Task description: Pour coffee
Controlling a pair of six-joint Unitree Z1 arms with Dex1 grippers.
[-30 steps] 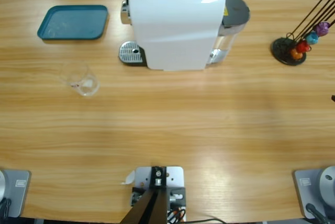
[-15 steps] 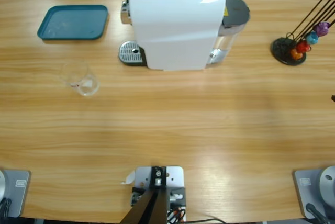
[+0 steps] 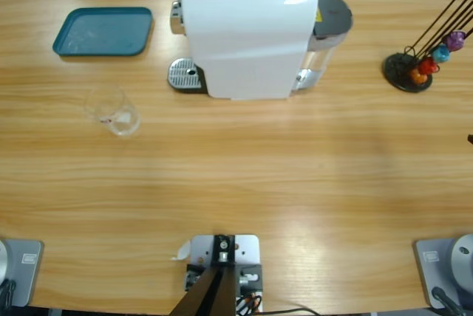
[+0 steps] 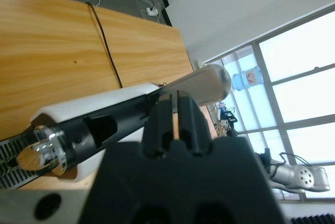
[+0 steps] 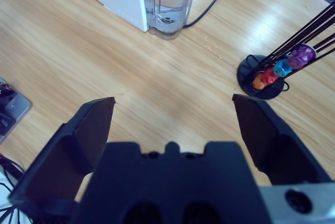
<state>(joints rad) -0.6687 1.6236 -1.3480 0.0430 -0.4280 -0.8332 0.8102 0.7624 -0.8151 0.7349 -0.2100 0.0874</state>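
A small clear glass [image 3: 114,111] stands upright on the wooden table [image 3: 244,176], in front of the blue tray [image 3: 103,32] and apart from it; any coffee inside is too faint to tell.

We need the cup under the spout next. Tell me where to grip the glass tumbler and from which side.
Grip the glass tumbler across its side wall, probably from the open table below it in the high view. It looks upright and stands alone, left of the drip tray; thin clear walls suit a gentle side pinch.
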